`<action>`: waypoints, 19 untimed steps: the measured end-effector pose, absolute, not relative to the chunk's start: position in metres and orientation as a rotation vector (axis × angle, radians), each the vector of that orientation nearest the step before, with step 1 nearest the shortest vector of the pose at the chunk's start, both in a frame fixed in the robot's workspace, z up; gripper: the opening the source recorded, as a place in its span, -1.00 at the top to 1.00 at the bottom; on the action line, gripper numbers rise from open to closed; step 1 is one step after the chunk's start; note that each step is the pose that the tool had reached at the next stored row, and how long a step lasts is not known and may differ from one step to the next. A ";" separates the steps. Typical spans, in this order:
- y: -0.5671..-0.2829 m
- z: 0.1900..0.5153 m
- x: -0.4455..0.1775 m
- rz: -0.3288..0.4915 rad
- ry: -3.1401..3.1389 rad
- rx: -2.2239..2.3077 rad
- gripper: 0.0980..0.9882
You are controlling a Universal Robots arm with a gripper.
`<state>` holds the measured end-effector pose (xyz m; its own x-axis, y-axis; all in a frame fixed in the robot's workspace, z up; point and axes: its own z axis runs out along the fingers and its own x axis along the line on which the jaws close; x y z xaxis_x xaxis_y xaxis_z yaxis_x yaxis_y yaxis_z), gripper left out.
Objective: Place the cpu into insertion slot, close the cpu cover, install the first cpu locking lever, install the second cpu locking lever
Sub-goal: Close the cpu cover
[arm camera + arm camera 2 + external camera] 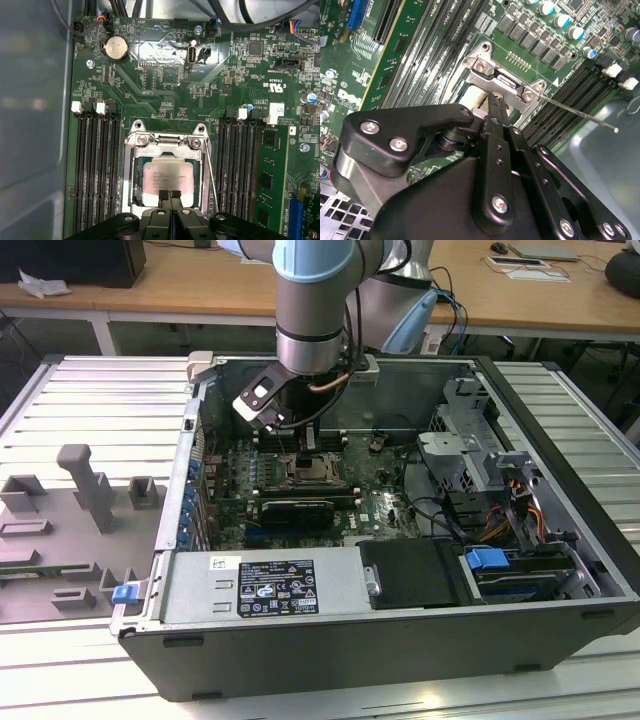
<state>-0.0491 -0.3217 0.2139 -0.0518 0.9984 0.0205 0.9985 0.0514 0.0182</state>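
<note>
Fingers (pixel 163 194) are shut tight together, with nothing between them. Their tips sit at the edge of the cpu (pixel 167 175), which lies flat in the slot (pixel 126 190). The cover (pixel 202 175) looks folded down around the cpu. One thin lever (pixel 580 114) sticks out to the side and is not locked. I think the job now is pushing the cover flat. To do it well, push softly and straight down on the cover, not on the cpu. Go slow, so the cpu does not slide. Keep the tips off the lever and the green board (pixel 160 90).
</note>
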 end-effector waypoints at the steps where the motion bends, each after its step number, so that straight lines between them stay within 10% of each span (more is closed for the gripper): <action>1: -0.322 0.213 -0.049 -0.044 -2.279 -2.160 0.98; 19: -0.321 0.216 -0.043 -0.059 -2.291 -2.162 0.98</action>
<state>-0.0425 -0.3208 0.2156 -0.0579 0.9981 0.0188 0.9978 0.0573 0.0334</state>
